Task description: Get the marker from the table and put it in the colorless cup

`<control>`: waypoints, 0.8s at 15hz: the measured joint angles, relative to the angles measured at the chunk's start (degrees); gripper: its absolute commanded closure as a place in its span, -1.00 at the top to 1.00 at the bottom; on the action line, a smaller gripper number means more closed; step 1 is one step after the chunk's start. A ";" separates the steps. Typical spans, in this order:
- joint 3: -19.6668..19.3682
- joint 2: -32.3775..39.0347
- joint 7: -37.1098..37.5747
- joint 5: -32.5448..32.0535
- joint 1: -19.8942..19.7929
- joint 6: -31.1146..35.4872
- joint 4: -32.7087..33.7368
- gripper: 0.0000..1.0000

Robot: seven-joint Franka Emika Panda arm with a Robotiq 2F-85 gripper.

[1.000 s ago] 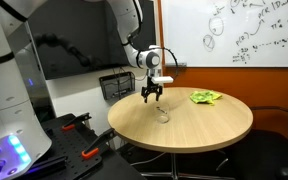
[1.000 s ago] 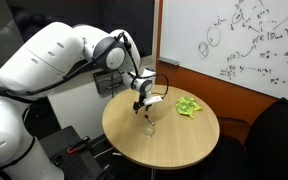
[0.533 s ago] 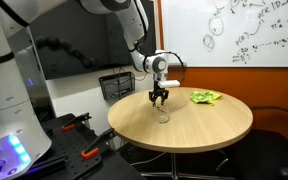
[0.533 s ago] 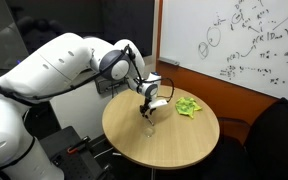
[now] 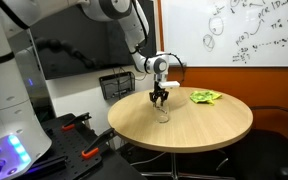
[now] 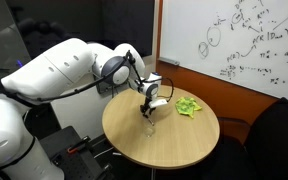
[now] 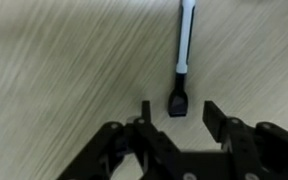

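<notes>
A marker with a white body and a black cap lies on the round wooden table. In the wrist view my gripper is open, just above the table, with its two fingers on either side of the marker's black cap end and not touching it. In both exterior views the gripper hangs low over the table near the middle. The colorless cup stands upright on the table just in front of the gripper. The marker is too small to make out in the exterior views.
A crumpled green cloth lies on the far side of the table. A black wire basket stands behind the table's edge. A whiteboard hangs on the wall behind.
The gripper has moved sideways across the table and come down closer to its surface, over the marker. It has stayed open.
</notes>
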 measured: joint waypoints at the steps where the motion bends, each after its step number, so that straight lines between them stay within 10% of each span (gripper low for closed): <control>1: -0.01 0.33 0.00 0.00 0.09 -0.29 0.37 0.30; 9: -0.53 1.49 0.08 -0.26 0.43 -0.61 2.00 -0.94; 12: -0.53 1.51 0.08 -0.27 0.49 -0.61 2.05 -0.89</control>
